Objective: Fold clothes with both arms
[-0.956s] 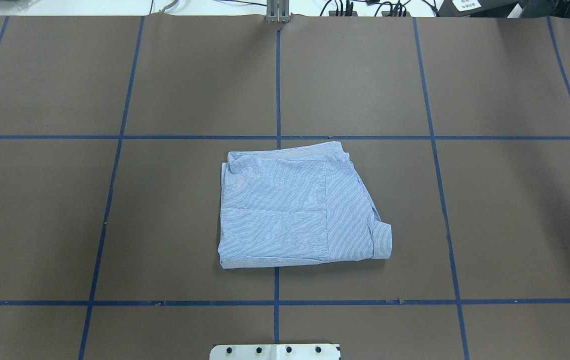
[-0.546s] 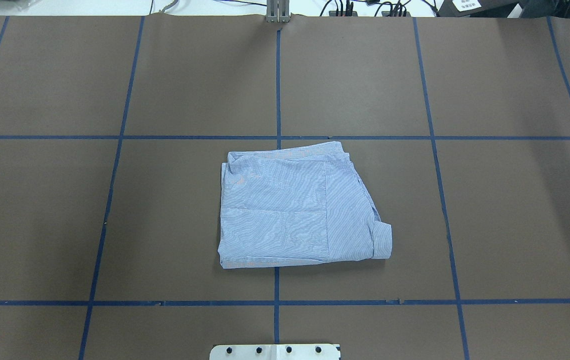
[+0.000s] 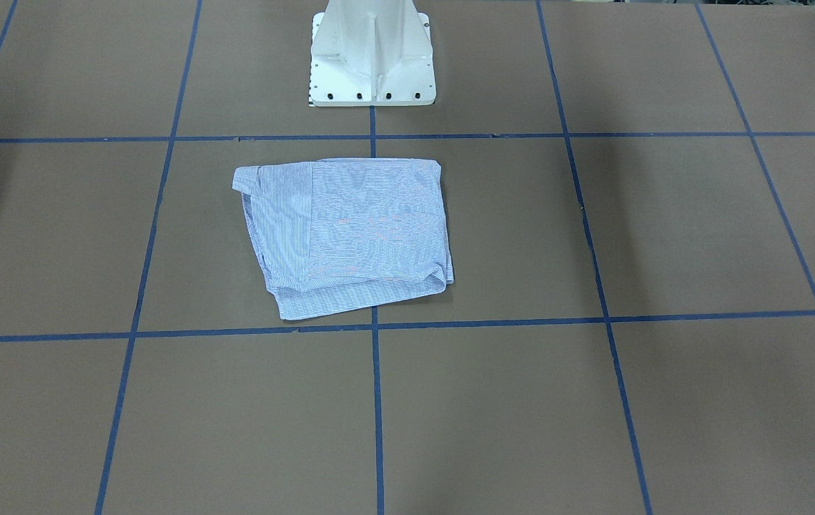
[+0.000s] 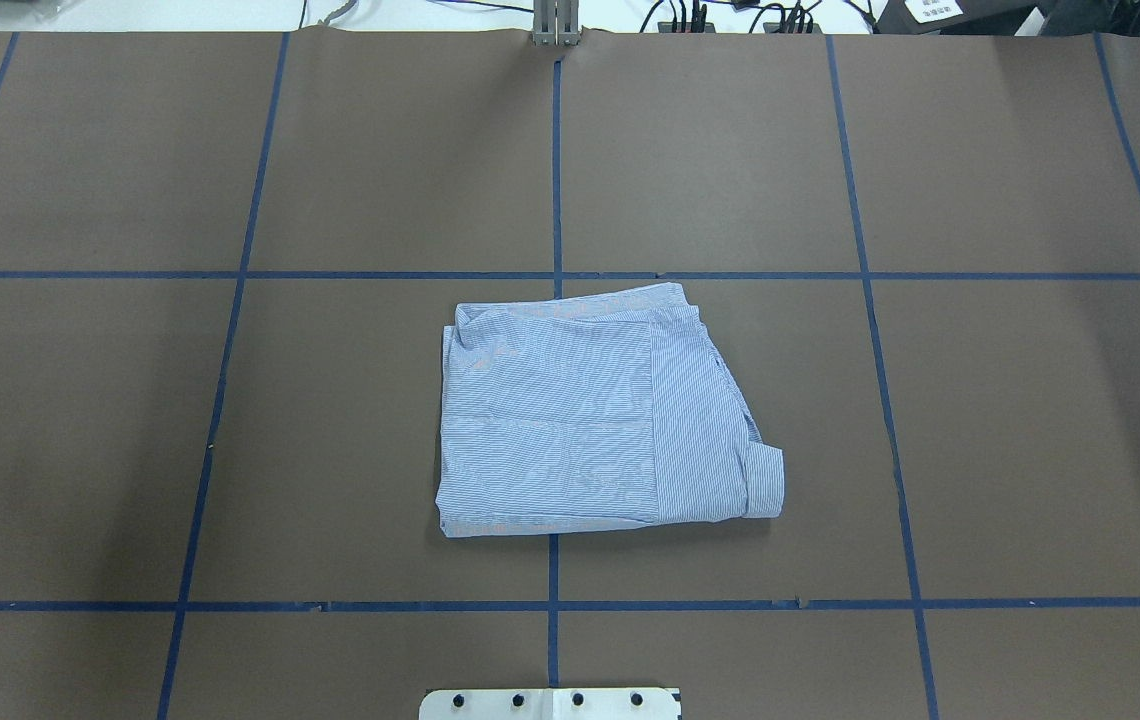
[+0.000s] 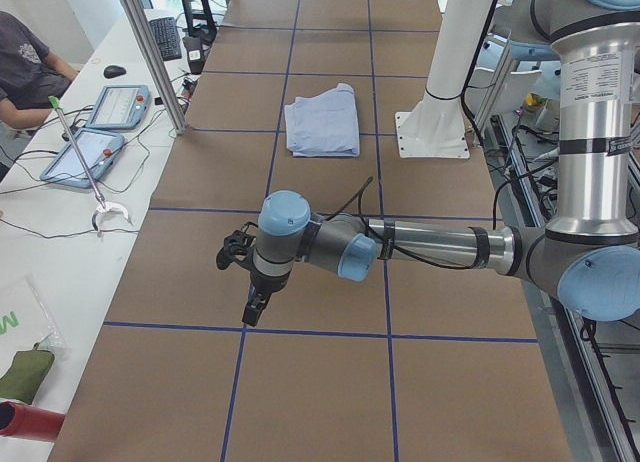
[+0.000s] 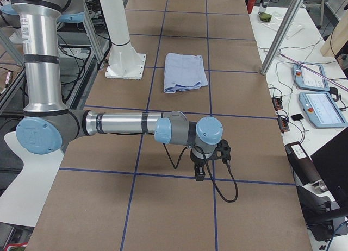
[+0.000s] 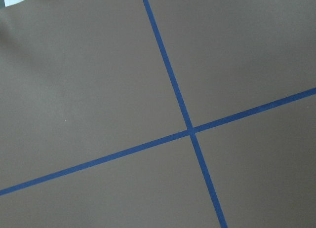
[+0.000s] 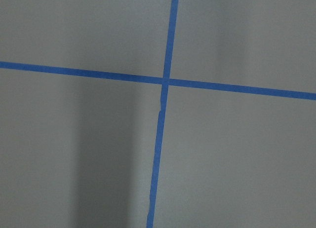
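Across the last second nothing on the table (image 4: 1030,450) had changed. The shirt (image 4: 600,410) lay in the same folded, roughly square packet, its edges and the turned-up cuff (image 4: 768,480) at its near right corner in the same places as half a second and a full second before. It sat flat in the grid cells just in front of the white pedestal (image 3: 372,57), straddling the centre tape line (image 4: 555,180), with no gripper near it.

Both arms were still moving, well away from it. The left arm (image 5: 430,250) reached out low over bare table towards the robot's left end, and the right arm (image 6: 125,123) did the same at the other end. Each wrist camera saw mostly brown surface and a cross of blue tape. The left gripper (image 5: 250,319) and right gripper (image 6: 199,176) pointed down at the table and showed only in the side views, so I could not tell whether their jaws were parted or closed. No cloth hung from either one.

My reading was that the folding was done, or very nearly so, since the garment was compact, at rest and let go, and the arms had pulled clear.

As for writing, nothing could be read. No neck label, pocket or buttons showed on the packet (they were presumably folded inside). A white tag (image 4: 940,8) past the far edge carried print too small to make out, and green lettering on a clear bag (image 5: 12,327) was cut off by the frame.
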`<state>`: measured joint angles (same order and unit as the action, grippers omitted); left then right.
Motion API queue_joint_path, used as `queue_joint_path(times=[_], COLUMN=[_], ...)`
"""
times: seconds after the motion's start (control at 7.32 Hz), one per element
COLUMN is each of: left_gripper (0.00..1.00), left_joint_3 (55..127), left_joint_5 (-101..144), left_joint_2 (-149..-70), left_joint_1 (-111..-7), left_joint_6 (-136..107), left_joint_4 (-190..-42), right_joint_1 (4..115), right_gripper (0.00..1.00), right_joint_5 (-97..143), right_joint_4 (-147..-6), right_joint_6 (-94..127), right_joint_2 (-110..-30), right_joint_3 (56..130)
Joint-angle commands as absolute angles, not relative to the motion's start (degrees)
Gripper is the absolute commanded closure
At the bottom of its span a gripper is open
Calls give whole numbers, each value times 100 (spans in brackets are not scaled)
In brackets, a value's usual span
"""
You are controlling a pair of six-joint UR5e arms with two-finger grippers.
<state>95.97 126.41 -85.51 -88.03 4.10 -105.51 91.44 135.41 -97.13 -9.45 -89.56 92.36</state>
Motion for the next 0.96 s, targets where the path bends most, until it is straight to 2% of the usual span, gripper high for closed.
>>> queue_joint_path(times=[0.0, 0.82], left_gripper=[1, 1], left_joint_3=[9728, 9686], left_joint_5=[12717, 13403], left_joint_2=[-8639, -8525], left_joint_1=[-8789, -8798], left_joint_6=[404, 396], left_joint_4=[-9762, -9396], right_joint_1=[9149, 9158], right_gripper=[0, 0], right_joint_5=[13544, 13614], right_joint_4=[-9782, -9871], right_joint_6=[-932, -888], right_joint_2=[-9009, -9192], right_joint_3=[9229, 9167])
